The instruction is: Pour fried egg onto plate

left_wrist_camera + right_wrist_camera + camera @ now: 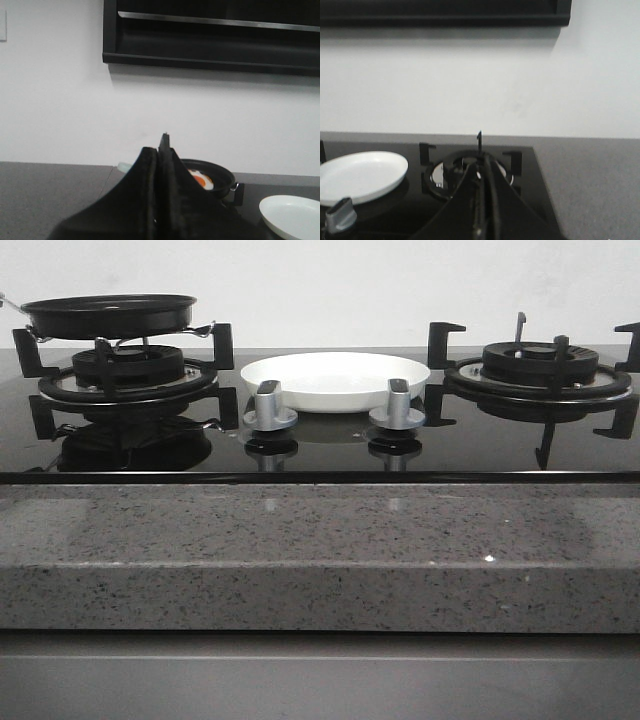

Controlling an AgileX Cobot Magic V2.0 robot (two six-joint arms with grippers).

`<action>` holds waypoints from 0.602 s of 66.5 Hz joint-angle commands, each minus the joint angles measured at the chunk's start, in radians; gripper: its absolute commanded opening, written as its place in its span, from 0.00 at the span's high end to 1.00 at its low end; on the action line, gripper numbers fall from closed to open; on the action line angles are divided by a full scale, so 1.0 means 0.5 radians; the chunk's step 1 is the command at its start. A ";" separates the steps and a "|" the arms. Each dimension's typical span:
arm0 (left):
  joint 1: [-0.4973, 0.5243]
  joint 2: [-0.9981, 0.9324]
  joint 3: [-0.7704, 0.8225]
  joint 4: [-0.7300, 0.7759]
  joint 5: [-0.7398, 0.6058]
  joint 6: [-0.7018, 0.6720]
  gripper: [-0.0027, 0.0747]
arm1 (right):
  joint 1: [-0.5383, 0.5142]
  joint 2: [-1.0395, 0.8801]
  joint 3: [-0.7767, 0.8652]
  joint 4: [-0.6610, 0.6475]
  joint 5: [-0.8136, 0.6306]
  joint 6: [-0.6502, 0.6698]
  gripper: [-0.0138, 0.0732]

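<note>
The fried egg (201,180) lies in the black frying pan (108,315), which sits on the left burner (128,375) of the glass hob (320,445); only the left wrist view shows the egg, white with an orange centre; the front view hides it behind the pan's rim. The plate (335,379) rests on the hob between the two burners, just behind the two silver knobs (270,408), apart from the pan. The right burner (540,368) carries nothing. The grey speckled counter (320,555) runs along the front. The left gripper (159,150) has its jaws pressed together, holding nothing; the right gripper (480,162) likewise has its jaws closed on nothing.
</note>
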 commanded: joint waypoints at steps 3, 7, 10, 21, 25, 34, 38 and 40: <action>-0.001 0.199 -0.329 0.016 0.085 -0.014 0.99 | 0.005 0.215 -0.319 -0.033 -0.041 -0.006 0.92; -0.001 0.309 -0.459 0.016 0.212 -0.014 0.99 | 0.005 0.325 -0.447 -0.033 0.009 -0.006 0.92; -0.001 0.385 -0.565 0.016 0.301 -0.014 0.99 | 0.005 0.412 -0.558 -0.033 0.073 -0.006 0.92; -0.001 0.657 -0.824 0.016 0.640 -0.014 0.99 | 0.005 0.748 -0.853 -0.033 0.347 -0.006 0.92; -0.001 0.741 -0.859 0.016 0.714 -0.014 0.99 | 0.005 0.863 -0.894 -0.033 0.426 -0.006 0.92; -0.001 0.868 -0.832 0.016 0.763 -0.014 0.99 | 0.005 1.052 -0.895 -0.033 0.572 -0.006 0.92; -0.001 0.906 -0.810 0.012 0.763 -0.014 0.99 | 0.005 1.132 -0.889 -0.033 0.630 -0.006 0.92; -0.001 0.928 -0.796 0.007 0.766 -0.014 0.99 | 0.005 1.177 -0.883 -0.033 0.633 -0.006 0.92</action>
